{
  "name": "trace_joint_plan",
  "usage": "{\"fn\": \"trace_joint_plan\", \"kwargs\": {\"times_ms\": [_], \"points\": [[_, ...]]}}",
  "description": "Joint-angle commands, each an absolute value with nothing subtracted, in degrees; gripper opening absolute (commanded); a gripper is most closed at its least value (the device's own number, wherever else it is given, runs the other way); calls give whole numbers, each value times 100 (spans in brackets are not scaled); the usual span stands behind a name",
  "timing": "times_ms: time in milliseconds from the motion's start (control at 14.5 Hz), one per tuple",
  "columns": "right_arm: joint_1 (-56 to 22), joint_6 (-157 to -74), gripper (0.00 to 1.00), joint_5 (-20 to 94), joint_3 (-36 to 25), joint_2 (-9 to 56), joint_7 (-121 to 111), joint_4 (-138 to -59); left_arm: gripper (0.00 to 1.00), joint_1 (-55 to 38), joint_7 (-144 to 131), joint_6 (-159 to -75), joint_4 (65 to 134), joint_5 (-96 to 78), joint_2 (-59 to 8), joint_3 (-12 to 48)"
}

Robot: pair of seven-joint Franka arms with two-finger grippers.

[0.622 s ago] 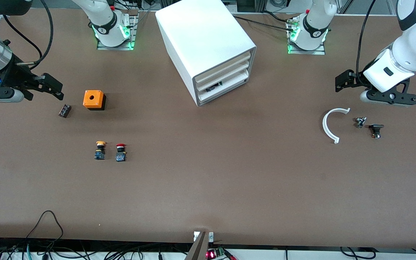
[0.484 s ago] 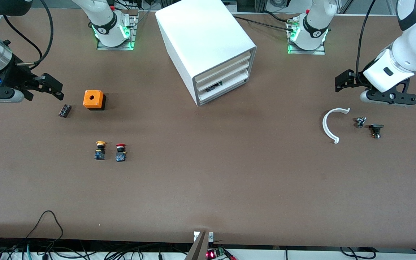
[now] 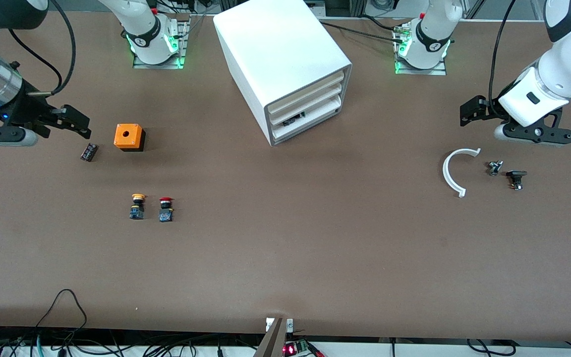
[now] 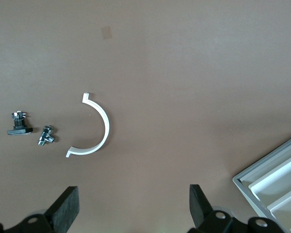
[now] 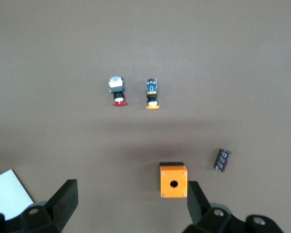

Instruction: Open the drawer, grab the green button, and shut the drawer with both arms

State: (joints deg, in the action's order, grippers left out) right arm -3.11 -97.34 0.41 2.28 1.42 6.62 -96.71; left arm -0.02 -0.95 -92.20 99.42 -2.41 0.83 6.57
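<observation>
The white cabinet point(image 3: 280, 54) stands at the middle of the table near the robots' bases. Its lowest drawer point(image 3: 321, 115) is shut. The green-capped button is not clearly in view; a small dark and green bit point(image 3: 294, 119) shows at the drawer's front. My left gripper point(image 3: 468, 113) is open and empty, over the table toward the left arm's end; in the left wrist view point(image 4: 133, 208) the cabinet's corner point(image 4: 274, 187) shows. My right gripper point(image 3: 78, 124) is open and empty, over the table beside an orange box point(image 3: 129, 137), as its wrist view point(image 5: 131, 199) shows.
A small dark part point(image 3: 88, 151) lies by the orange box. A yellow-capped button point(image 3: 137, 206) and a red-capped button point(image 3: 166, 209) stand nearer the front camera. A white curved piece point(image 3: 456, 171), a metal fitting point(image 3: 494, 167) and a black part point(image 3: 516, 178) lie under the left gripper's area.
My right gripper has shifted slightly toward the orange box. The left arm and the drawer have not moved.
</observation>
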Motion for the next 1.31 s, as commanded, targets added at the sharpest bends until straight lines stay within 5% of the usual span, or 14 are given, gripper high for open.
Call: {"fn": "trace_joint_plan", "kwargs": {"times_ms": [0, 761, 1245], "points": [[-264, -9632, 100, 123, 290, 281, 730, -9615, 100, -9, -88, -9009, 9835, -369, 70, 633], [-386, -10546, 100, 352, 308, 1300, 289, -9554, 100, 333, 1219, -7849, 9861, -2670, -420, 615], [-694, -10477, 100, 517, 316, 2328, 1642, -8360, 100, 642, 2742, -7638, 10045, -3735, -1178, 615]]}}
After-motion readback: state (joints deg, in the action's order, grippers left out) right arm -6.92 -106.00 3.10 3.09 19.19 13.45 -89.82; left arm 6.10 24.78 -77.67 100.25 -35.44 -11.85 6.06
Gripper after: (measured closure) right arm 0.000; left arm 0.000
